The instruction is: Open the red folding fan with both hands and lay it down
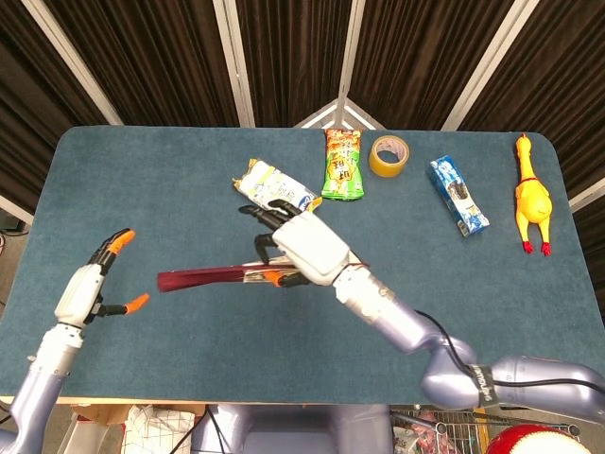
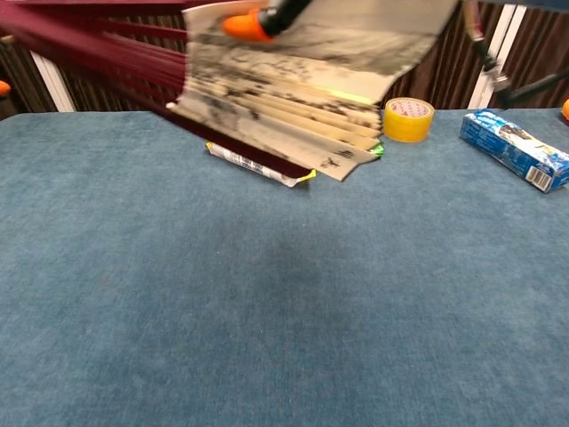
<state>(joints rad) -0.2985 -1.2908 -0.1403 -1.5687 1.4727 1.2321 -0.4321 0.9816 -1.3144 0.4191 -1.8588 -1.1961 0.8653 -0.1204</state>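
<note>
Right hand [image 1: 304, 248] clamps red folding fan [image 1: 203, 278] aloft, horizontal; left hand [image 1: 87, 288] raised, fingers apart, holding nothing.

I see the right hand [image 1: 304, 248] over the middle of the blue felt-topped table [image 1: 170, 199], holding the red folding fan [image 1: 203, 278] above the surface, fan pointing left toward the left hand [image 1: 87, 290], which hangs near the table's left front edge, its thumb close to the fan tip. Back row, left to right: white snack packet [image 1: 274, 190] (just behind the right hand), green snack packet [image 1: 341, 163], yellow tape roll [image 1: 388, 155], blue biscuit box [image 1: 458, 195], yellow rubber chicken [image 1: 531, 193] by the right edge. Chest view: fan up close, packet partly hidden behind it.
</note>
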